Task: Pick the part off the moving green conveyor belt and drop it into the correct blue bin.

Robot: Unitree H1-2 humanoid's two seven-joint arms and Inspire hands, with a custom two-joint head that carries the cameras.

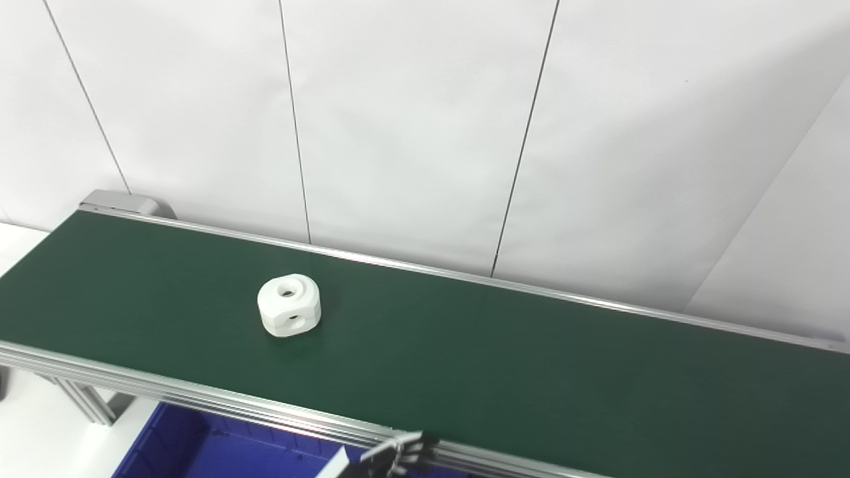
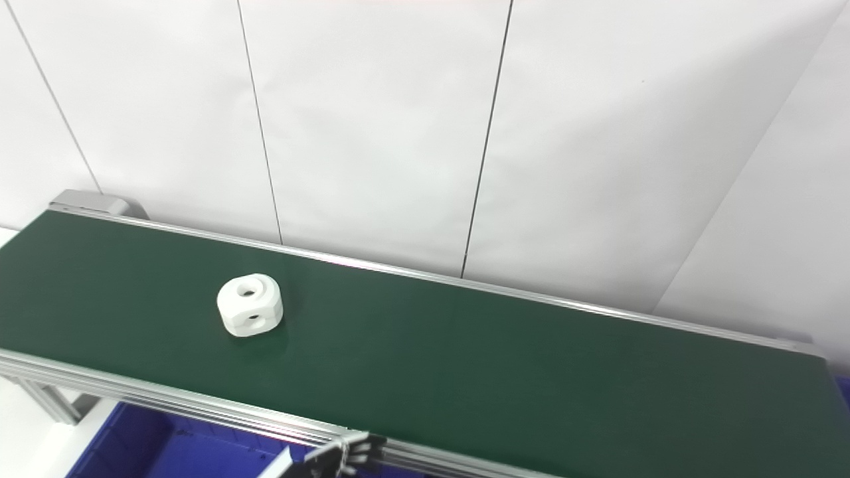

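A white rounded part (image 1: 289, 305) with a hole on top and another in its side lies on the green conveyor belt (image 1: 505, 358), left of the belt's middle. Only the tips of my left hand (image 1: 397, 453) show at the bottom edge, just below the belt's near rail and well to the right of and nearer than the part. They touch nothing that I can see, and the rest of the hand is out of frame. My right hand is not in view. A blue bin (image 1: 179, 451) sits under the belt's near edge at lower left.
An aluminium rail (image 1: 199, 397) runs along the belt's near side, and another along the far side. White wall panels stand close behind the belt. A sliver of another blue bin (image 2: 845, 388) shows at the right end.
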